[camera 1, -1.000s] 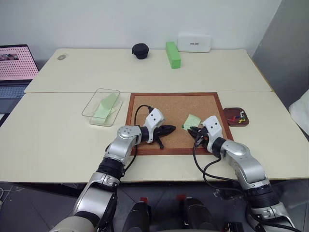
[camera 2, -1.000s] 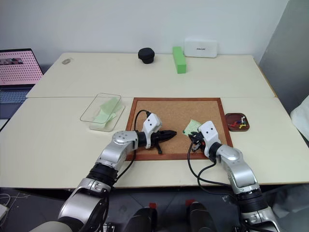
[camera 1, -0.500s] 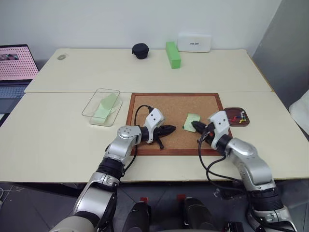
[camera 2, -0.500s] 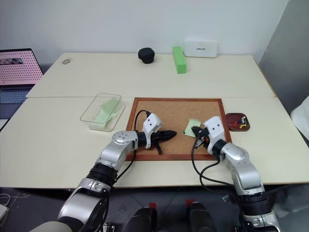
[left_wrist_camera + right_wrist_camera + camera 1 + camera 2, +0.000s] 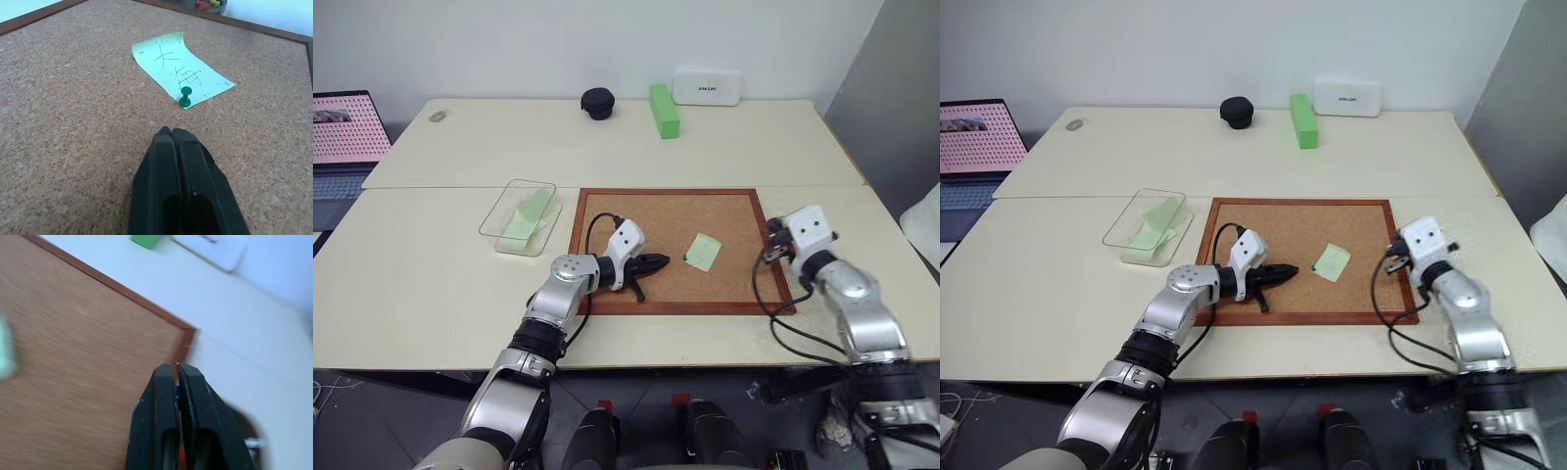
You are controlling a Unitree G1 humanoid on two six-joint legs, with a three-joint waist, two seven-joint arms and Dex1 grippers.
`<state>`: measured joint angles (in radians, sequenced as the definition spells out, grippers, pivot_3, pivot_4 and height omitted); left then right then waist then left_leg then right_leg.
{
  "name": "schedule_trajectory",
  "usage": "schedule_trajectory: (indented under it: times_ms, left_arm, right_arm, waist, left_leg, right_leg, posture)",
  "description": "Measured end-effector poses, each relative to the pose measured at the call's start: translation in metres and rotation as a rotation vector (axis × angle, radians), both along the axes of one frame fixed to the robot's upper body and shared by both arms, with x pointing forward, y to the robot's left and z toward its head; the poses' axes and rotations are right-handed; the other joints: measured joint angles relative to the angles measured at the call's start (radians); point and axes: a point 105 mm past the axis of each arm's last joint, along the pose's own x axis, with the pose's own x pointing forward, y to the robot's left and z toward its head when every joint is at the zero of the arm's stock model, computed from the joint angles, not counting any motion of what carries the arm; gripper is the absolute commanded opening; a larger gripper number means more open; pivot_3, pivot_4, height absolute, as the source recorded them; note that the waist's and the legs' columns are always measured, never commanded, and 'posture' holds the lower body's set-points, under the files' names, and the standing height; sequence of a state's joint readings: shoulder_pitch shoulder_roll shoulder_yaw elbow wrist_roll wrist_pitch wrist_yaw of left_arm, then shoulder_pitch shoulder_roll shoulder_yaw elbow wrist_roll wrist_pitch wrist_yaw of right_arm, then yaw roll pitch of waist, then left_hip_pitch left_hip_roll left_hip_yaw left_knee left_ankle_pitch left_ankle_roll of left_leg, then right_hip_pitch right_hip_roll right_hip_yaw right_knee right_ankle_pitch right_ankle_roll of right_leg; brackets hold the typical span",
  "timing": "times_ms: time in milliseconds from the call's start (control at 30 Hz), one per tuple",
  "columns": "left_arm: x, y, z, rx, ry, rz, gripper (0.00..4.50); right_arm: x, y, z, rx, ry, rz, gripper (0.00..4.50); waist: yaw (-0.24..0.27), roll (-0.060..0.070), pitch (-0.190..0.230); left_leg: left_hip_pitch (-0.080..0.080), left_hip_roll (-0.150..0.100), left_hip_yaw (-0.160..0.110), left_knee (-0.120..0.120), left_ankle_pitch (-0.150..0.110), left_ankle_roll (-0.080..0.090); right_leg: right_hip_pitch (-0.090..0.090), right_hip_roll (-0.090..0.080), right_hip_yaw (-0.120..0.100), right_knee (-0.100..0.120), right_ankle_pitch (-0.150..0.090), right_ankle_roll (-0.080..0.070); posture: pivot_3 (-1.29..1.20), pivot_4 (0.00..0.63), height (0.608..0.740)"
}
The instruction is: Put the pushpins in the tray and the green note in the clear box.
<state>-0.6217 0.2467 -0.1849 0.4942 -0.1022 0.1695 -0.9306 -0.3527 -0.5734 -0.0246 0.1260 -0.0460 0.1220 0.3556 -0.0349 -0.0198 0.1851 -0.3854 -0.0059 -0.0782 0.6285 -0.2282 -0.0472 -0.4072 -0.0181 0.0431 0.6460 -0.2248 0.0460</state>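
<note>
One green note (image 5: 180, 70) on corkboard (image 5: 607, 211), one green pushpin (image 5: 185, 96) in it. Left gripper (image 5: 172, 132) fingers together, empty. Right gripper (image 5: 172, 367) pinching blue pushpin (image 5: 178, 392).

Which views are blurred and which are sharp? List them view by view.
Right wrist view: motion-smeared; the corkboard grain streaks and the green note is a soft blob. Left wrist view: crisp; the note's handwriting and the green pushpin read clearly beyond the left pincer. Left eye view: sharp on the table, slight smear around the right pincer.
</note>
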Motion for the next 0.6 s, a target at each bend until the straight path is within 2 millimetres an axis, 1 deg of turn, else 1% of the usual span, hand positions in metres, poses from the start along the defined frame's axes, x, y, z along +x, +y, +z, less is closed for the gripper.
schedule_trajectory:
  times_ms: [100,200,267,333,367,400,500,600]
  left_arm:
    - [0.0,0.0,0.0,0.001,0.003,0.001,0.0]
    - [0.0,-0.001,-0.001,0.001,0.005,0.001,0.0]
    - [0.0,-0.001,0.0,0.001,0.005,0.0,0.0]
    - [0.0,-0.001,0.0,0.001,0.008,0.001,0.0]
    - [0.0,-0.001,0.0,0.001,0.01,0.002,0.0]
    - [0.0,-0.001,0.0,0.002,0.011,0.003,0.0]
    - [-0.001,-0.001,0.0,0.001,0.012,0.003,0.0]
    - [-0.001,-0.001,0.0,0.001,0.012,0.005,0.0]
  right_arm:
    - [0.007,-0.002,0.0,-0.081,-0.019,0.014,0.02]
    - [0.011,-0.003,-0.002,-0.094,-0.021,0.02,0.02]
    - [0.013,-0.006,-0.009,-0.102,-0.005,0.017,0.02]
    - [0.014,-0.01,-0.018,-0.12,0.019,0.004,0.53]
    - [0.015,-0.014,-0.022,-0.124,0.031,-0.008,0.65]
    - [0.016,-0.016,-0.024,-0.127,0.038,-0.017,0.92]
    - [0.018,-0.021,-0.025,-0.145,0.034,-0.037,1.55]
    - [0.021,-0.022,-0.021,-0.152,0.017,-0.045,2.3]
  waist:
    - [-0.002,0.0,0.0]
    - [-0.001,0.0,0.0]
    - [0.0,0.0,0.0]
    - [0.0,0.0,0.0]
    - [0.0,0.0,0.0]
    - [0.0,0.0,0.0]
    - [-0.001,0.0,0.0]
    - [-0.001,0.0,0.0]
  left_leg:
    - [0.001,0.0,0.0,0.001,0.0,0.0]
    - [0.0,-0.001,0.0,0.001,0.0,0.0]
    - [0.001,-0.001,0.0,0.001,0.0,0.0]
    - [0.001,-0.001,0.0,0.0,0.0,0.0]
    - [0.001,-0.001,0.0,0.0,0.0,0.0]
    - [0.001,-0.001,0.0,0.001,0.0,0.0]
    - [0.001,-0.001,0.0,0.001,0.0,0.0]
    - [0.001,-0.001,0.0,0.001,0.0,0.0]
  right_leg:
    - [0.001,0.0,0.0,0.0,0.0,0.0]
    - [0.001,0.0,0.001,0.0,0.0,0.0]
    - [0.001,0.0,0.001,0.0,0.0,0.0]
    - [0.001,0.0,0.001,0.0,0.0,0.0]
    - [0.001,0.0,0.001,0.0,0.0,0.0]
    - [0.001,-0.001,0.001,0.0,0.0,0.0]
    - [0.001,-0.001,0.001,0.0,0.0,0.0]
    - [0.001,0.0,0.001,0.0,0.0,0.0]
  posture:
    - [0.0,0.15,0.74]
    - [0.0,0.15,0.74]
    - [0.0,0.15,0.74]
    - [0.0,0.15,0.74]
    - [0.0,0.15,0.74]
    - [0.0,0.15,0.74]
    - [0.0,0.15,0.74]
    - [0.0,0.15,0.74]
